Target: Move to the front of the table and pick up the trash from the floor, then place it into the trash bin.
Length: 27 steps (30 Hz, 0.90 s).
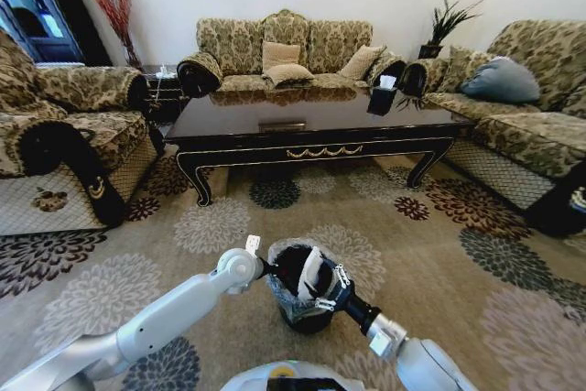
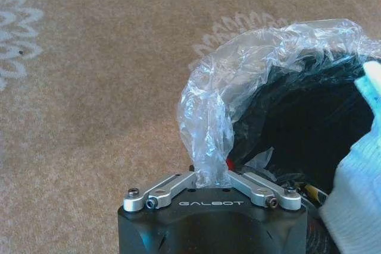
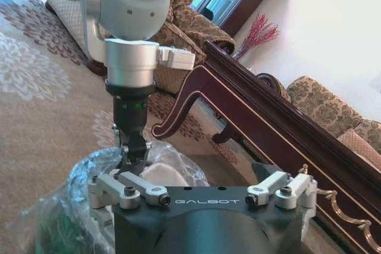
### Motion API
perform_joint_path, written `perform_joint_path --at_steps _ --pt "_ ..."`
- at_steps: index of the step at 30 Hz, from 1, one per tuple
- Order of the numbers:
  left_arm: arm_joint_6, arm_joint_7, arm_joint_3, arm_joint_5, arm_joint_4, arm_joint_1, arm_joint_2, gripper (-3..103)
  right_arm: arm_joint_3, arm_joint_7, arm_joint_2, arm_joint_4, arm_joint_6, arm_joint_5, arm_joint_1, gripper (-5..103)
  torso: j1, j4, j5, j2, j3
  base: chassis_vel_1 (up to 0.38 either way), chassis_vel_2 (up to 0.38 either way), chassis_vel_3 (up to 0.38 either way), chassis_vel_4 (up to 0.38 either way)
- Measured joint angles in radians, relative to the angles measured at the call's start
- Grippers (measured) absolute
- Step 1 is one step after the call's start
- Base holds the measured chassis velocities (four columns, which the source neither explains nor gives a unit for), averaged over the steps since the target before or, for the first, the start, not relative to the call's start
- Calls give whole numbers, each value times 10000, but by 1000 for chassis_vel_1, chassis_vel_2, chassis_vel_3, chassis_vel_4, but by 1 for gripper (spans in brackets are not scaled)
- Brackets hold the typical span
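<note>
both arms meet at the trash bin [image 1: 298,304] on the floor [image 1: 110,281] before the worktop [image 1: 311,121]. left end effector [image 2: 209,178] pinches the liner [image 2: 238,81] at the rim; hold it taut. right end effector [image 1: 322,292], spread wide, hovers over the mouth by something white, possibly trash [image 2: 357,188]. sofas [image 1: 284,57] ring the carpet.

hidden and cut-off parts

the trash bin [image 2: 297,123] runs off the left wrist view's edge; the left end effector [image 2: 211,178] fingertips are buried in liner plastic.
</note>
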Motion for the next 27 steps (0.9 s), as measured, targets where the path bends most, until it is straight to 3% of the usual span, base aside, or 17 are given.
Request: perform_joint_path --at_steps 7,16,23,27 --pt "0 6 -20 11 -176 85 -24 0 -169 223 82 -323 -245 468 86 100 0 -1 1 0 0 0 0 0 0" --pt "0 49 -283 3 -316 267 254 0 -431 729 128 -465 -1023 2183 351 100 0 1 1 0 0 0 0 0 0" --pt "0 63 -727 210 -284 464 495 0 -376 781 150 -377 -1035 2253 327 100 -1 -2 -3 0 0 0 0 0 0" --pt "0 56 -1638 131 -392 699 1346 0 -314 804 162 -380 -946 2228 274 100 0 3 0 0 0 0 0 0 0"
